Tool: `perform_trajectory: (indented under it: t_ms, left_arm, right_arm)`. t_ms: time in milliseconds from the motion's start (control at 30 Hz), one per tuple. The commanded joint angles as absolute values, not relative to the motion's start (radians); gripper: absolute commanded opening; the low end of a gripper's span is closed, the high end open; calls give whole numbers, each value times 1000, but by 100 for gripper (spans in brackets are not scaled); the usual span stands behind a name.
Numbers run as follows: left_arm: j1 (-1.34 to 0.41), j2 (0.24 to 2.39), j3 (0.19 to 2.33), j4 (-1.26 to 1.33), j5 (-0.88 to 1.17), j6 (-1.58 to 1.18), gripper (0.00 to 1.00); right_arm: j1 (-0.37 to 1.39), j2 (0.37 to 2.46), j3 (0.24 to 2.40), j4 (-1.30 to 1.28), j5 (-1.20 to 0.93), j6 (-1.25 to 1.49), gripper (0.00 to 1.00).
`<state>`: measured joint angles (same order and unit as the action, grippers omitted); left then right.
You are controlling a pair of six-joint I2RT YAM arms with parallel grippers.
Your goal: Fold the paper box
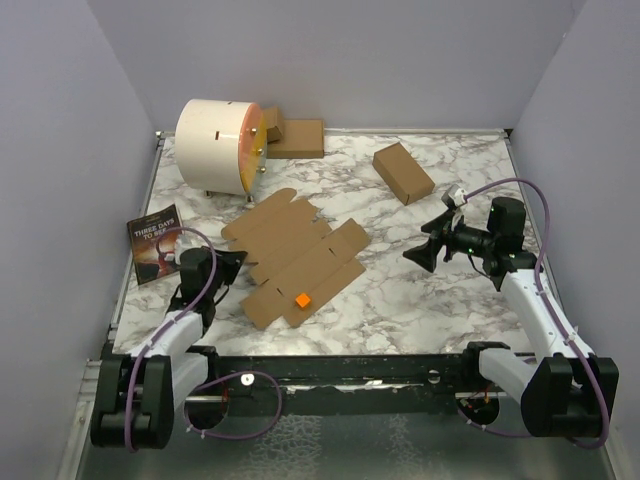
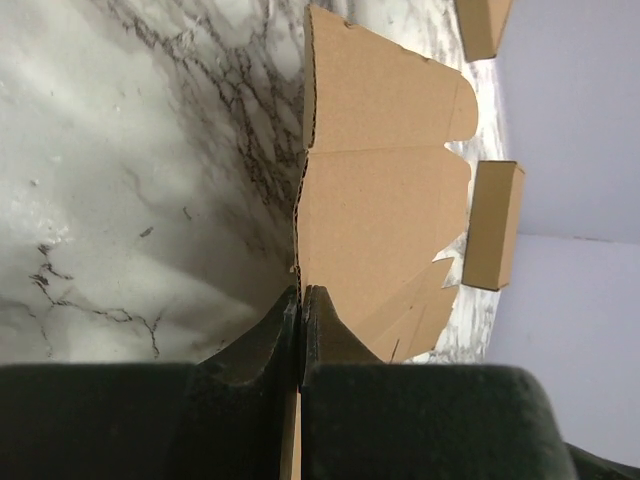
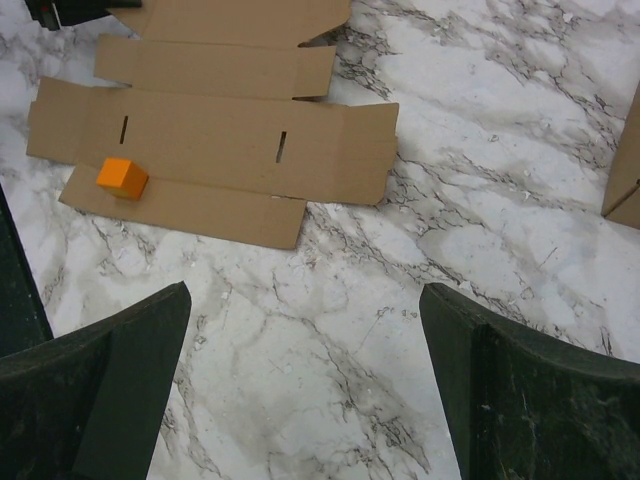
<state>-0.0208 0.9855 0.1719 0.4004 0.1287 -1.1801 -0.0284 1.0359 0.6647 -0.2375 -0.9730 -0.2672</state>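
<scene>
At the far left a paperback book (image 1: 154,243) lies at the edge of the table (image 1: 420,300), near our left arm. The left gripper (image 2: 300,300) is clenched on the left edge of the paper box (image 1: 295,255), with the cardboard pinched between its fingers. The box lies as a flat die-cut sheet on the marble, left of centre, with its flaps spread and nothing folded yet. A small orange block (image 1: 301,298) sits on the sheet's near panel. Further right and back, a closed brown carton (image 1: 403,172) rests well apart from the sheet. The right gripper (image 1: 418,247) hangs released, jaws wide, over bare marble to the right of the sheet, holding nothing.

We judge the pinch narrow, so a lift may crease the flap off its score line, or the card may slip free. Raising that side would likely send the orange block sliding across or off the sheet. With nothing pressing the far side down, the whole sheet may drag or pivot instead of bending.
</scene>
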Motion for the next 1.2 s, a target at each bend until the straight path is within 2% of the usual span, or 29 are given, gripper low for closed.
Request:
perform_trajectory:
  t_ms: [0,233,500,567,700,900,1167]
  left_arm:
    - [-109,1056,202,428,-39,-1288,0]
    - [-284,1115,224,466,-239,-1450,0]
    - [-592,1188,316,412,-642,-1677,0]
    - [-642,1242,358,425,-691,-1686,0]
    - [-678,1370,468,513,-713,-1604,0]
    - [-683,1474,626,612,-712,-1328,0]
    - [-688,1528,717,729,-577,-1065,0]
  right_arm:
    - [-37,1034,687,-228,-956,-277,99]
    - [-36,1038,687,-229,-962,-278,99]
    - [-37,1046,693,-230,-955,-278,99]
    - [-37,1045,692,-233,-952,-279,99]
    - [-36,1048,694,-234,-948,-281,99]
    - [-37,1057,697,-236,-928,-282,99]
    - [-37,1070,703,-241,-919,-281,99]
